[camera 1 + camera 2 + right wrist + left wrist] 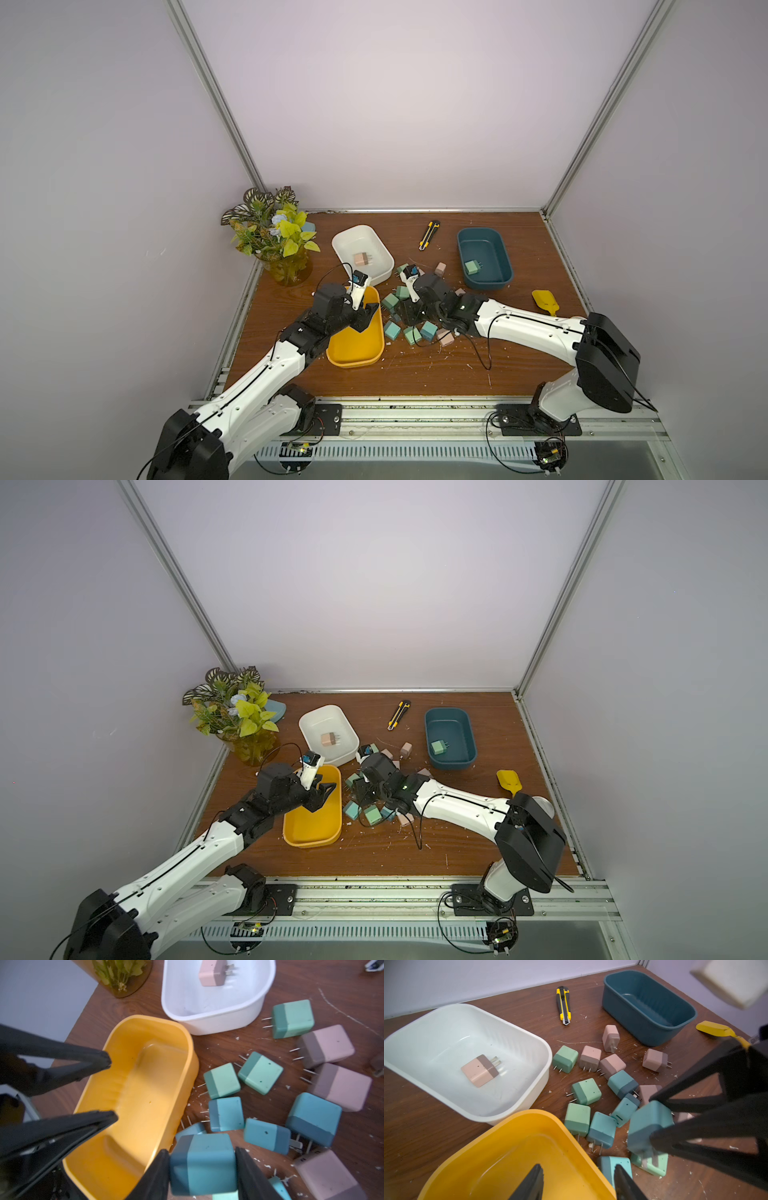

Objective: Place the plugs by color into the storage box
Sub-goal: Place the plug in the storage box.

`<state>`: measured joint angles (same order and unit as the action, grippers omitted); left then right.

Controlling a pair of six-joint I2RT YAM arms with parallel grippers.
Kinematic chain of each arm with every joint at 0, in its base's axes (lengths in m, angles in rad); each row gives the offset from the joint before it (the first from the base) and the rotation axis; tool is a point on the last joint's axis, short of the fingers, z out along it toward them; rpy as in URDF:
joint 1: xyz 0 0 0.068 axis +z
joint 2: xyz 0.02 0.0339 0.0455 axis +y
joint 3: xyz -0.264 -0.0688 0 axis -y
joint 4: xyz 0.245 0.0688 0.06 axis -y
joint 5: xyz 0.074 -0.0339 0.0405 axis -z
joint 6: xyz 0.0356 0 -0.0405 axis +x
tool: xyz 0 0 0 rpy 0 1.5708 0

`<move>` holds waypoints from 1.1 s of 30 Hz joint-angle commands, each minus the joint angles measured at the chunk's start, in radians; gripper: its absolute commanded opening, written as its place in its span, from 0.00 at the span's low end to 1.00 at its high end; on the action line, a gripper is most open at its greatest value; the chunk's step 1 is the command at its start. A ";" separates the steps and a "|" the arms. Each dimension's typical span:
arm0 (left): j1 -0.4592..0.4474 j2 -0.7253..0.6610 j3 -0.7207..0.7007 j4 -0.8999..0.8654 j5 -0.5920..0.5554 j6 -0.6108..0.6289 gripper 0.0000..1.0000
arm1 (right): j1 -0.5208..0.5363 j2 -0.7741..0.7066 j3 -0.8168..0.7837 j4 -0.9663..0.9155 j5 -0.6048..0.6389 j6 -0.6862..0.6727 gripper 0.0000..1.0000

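The blue plug [207,1169], likely light, rigid and slick, is clamped across its flat sides by the right gripper [201,1154]; the left gripper [578,1168] is released, empty.

Yellow bin [357,347], white bin [361,245], teal bin [484,249], pink, blue, mint plugs [586,1091]

You have a yellow-and-black utility knife [429,235] lying flat on the wooden table [415,374] near the back edge, with its blade end pointing toward the front. In both top views, well to the left of the knife, a leafy artificial plant [272,232] stands in an amber glass vase [289,270] in the back corner. A pale blue item [276,710] peeks out behind the leaves, too hidden to identify. Well to the right of the knife and nearer the front lies a yellow scoop [545,301]. White crumbs [584,1016] speckle the wood just beside the knife and farther forward.
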<state>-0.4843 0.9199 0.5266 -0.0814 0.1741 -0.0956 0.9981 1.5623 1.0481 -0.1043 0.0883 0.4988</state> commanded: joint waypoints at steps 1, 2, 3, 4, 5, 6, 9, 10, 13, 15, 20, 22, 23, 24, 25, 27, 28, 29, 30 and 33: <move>-0.009 -0.058 0.017 -0.025 -0.092 -0.010 0.56 | 0.053 0.030 0.065 0.073 -0.059 -0.060 0.47; -0.009 -0.078 0.017 -0.034 -0.113 -0.010 0.55 | 0.065 0.040 0.068 0.089 -0.077 -0.062 0.47; -0.009 -0.100 0.016 -0.043 -0.139 -0.009 0.55 | 0.075 0.049 0.069 0.107 -0.089 -0.061 0.47; -0.009 -0.121 0.014 -0.052 -0.165 -0.010 0.55 | 0.083 0.055 0.067 0.124 -0.102 -0.059 0.47; -0.009 -0.148 0.011 -0.060 -0.193 -0.010 0.55 | 0.093 0.064 0.068 0.142 -0.117 -0.060 0.47; -0.008 -0.178 0.004 -0.066 -0.224 -0.010 0.55 | 0.104 0.074 0.072 0.157 -0.128 -0.064 0.47; -0.009 -0.280 -0.036 -0.049 -0.286 -0.011 0.58 | 0.132 0.113 0.104 0.168 -0.158 -0.090 0.48; -0.009 -0.313 -0.050 -0.043 -0.299 -0.011 0.59 | 0.139 0.127 0.118 0.165 -0.172 -0.102 0.49; -0.009 -0.393 -0.091 -0.016 -0.323 -0.013 0.62 | 0.162 0.177 0.175 0.126 -0.192 -0.140 0.52; -0.009 -0.418 -0.104 -0.008 -0.335 -0.016 0.64 | 0.174 0.206 0.215 0.094 -0.184 -0.156 0.63; -0.009 -0.405 -0.095 -0.019 -0.352 -0.005 0.65 | 0.183 0.210 0.223 0.086 -0.152 -0.157 0.78; -0.009 -0.397 -0.092 -0.021 -0.352 -0.003 0.65 | 0.184 0.198 0.212 0.093 -0.136 -0.153 0.77; -0.009 -0.395 -0.093 -0.018 -0.349 -0.004 0.65 | 0.183 0.192 0.207 0.096 -0.129 -0.152 0.77; -0.009 -0.392 -0.095 -0.014 -0.346 -0.004 0.65 | 0.184 0.188 0.204 0.098 -0.119 -0.153 0.77; -0.009 -0.390 -0.096 -0.010 -0.340 -0.003 0.66 | 0.183 0.185 0.202 0.098 -0.111 -0.152 0.77; -0.009 -0.383 -0.103 -0.001 -0.323 -0.005 0.68 | 0.184 0.184 0.198 0.094 -0.085 -0.147 0.76; -0.010 -0.379 -0.102 0.000 -0.318 -0.008 0.68 | 0.183 0.186 0.197 0.091 -0.078 -0.146 0.76; -0.009 -0.374 -0.100 0.000 -0.315 -0.010 0.68 | 0.183 0.191 0.201 0.086 -0.073 -0.143 0.76; -0.009 -0.371 -0.099 0.001 -0.313 -0.011 0.68 | 0.184 0.195 0.206 0.079 -0.074 -0.143 0.75; -0.009 -0.370 -0.099 0.000 -0.314 -0.011 0.68 | 0.184 0.194 0.208 0.079 -0.075 -0.138 0.74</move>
<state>-0.4843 0.5480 0.4294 -0.0929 -0.1623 -0.1024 1.1770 1.7897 1.2396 -0.0349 -0.0051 0.3637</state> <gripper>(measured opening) 0.678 0.743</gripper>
